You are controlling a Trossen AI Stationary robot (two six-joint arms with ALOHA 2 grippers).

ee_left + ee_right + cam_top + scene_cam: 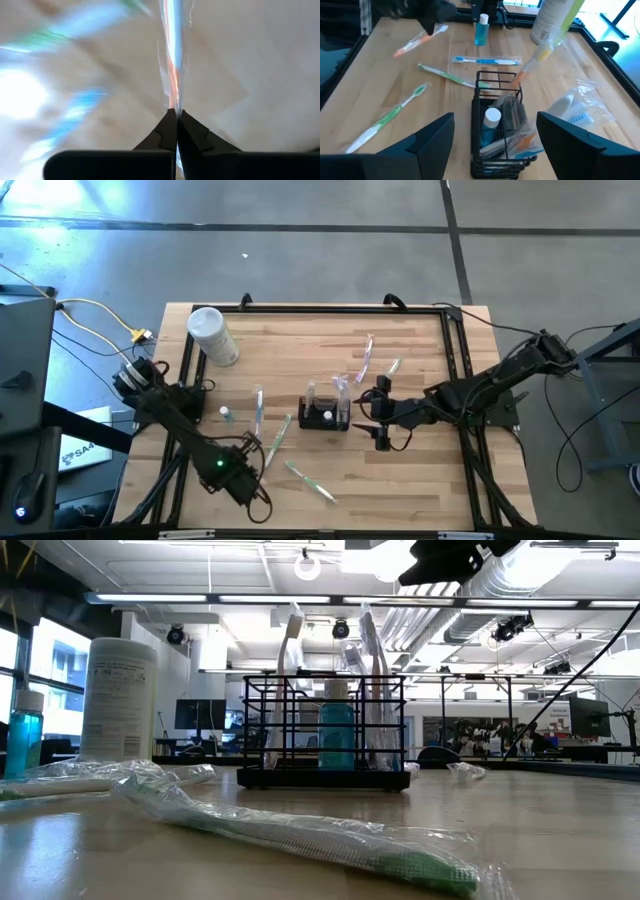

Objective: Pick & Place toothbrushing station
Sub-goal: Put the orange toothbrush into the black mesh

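The toothbrushing station, a black wire caddy (325,412) (325,730) (497,125), stands mid-table holding a small blue bottle and wrapped brushes. My right gripper (380,417) (495,116) hovers open just right of it, touching nothing. Near the table's near-left corner my left gripper (252,448) (176,111) points down, shut on a plastic-wrapped orange toothbrush (417,42) (172,75). A blue toothbrush (485,61) and two green ones (445,75) (385,117) lie flat on the wood. My left gripper pinches the wrapped orange toothbrush between its two fingertips (167,122), coming from above and pointing down. In the right wrist view the hold is near the brush's white end (439,31). The orange end (400,51) slants lower; whether it touches the table I cannot tell.
A white cylindrical container (213,335) (118,700) stands at the far left. A small blue bottle (226,413) (481,30) stands left of the blue brush. Two more wrapped items (365,358) (393,367) lie far of the caddy. Black rails (455,370) frame the table.
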